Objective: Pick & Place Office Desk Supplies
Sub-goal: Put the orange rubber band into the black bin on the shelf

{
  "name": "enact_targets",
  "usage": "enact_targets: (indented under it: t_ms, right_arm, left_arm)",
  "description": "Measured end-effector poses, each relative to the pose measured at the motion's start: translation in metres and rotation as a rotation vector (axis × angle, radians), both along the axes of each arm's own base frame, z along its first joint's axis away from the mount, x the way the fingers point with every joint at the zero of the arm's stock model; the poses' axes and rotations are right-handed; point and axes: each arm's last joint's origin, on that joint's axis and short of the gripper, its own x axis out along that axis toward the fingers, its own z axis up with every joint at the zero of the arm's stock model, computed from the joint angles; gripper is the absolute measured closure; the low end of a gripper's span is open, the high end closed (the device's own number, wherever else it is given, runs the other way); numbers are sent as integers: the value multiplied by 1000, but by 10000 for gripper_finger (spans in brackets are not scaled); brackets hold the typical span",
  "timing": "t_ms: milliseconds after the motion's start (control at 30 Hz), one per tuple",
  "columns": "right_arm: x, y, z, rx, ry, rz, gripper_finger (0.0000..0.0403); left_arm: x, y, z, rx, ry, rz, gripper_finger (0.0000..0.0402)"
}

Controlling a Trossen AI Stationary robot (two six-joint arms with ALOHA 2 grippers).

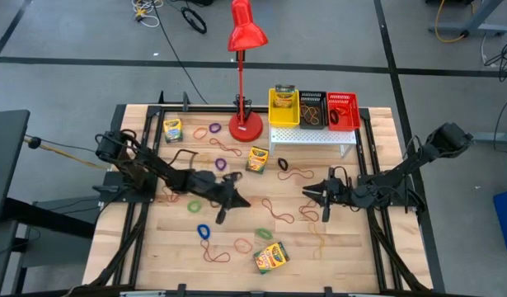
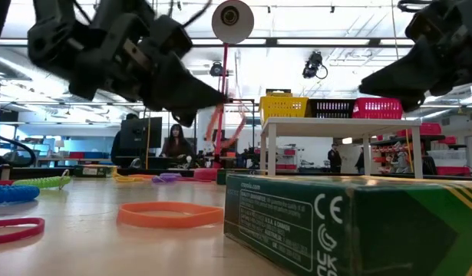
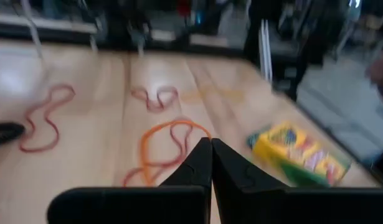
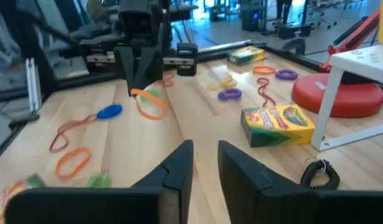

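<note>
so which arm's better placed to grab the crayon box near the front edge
Right, probably. The left gripper hangs nearer the crayon box, which shows just past its shut fingers, but it already holds a rubber band. The right gripper sits farther off, fingers slightly apart.

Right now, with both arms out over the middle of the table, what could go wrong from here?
1. The left gripper and right gripper face each other mid-table; reaching for the same band could make them collide.
2. The rubber bands lie flat and thin, so a pinch may slip.
3. The red lamp stands near the bins and could be knocked.
</note>
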Motion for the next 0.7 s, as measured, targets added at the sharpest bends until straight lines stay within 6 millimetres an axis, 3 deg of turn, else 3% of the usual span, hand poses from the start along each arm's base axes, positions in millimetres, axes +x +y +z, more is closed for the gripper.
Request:
enact_targets:
  t_ms: [200,533,700]
  right_arm:
    - [24,7,-2,-22,36,-32,287]
    - [95,27,1,-180,115,-55,212]
    - [123,31,3,-221,126,49,191]
  left_arm:
    - [-15,6,-1,-46,-93,18,396]
    - [-14,6,0,-49,-97,21,396]
    - [-14,6,0,-48,-98,24,396]
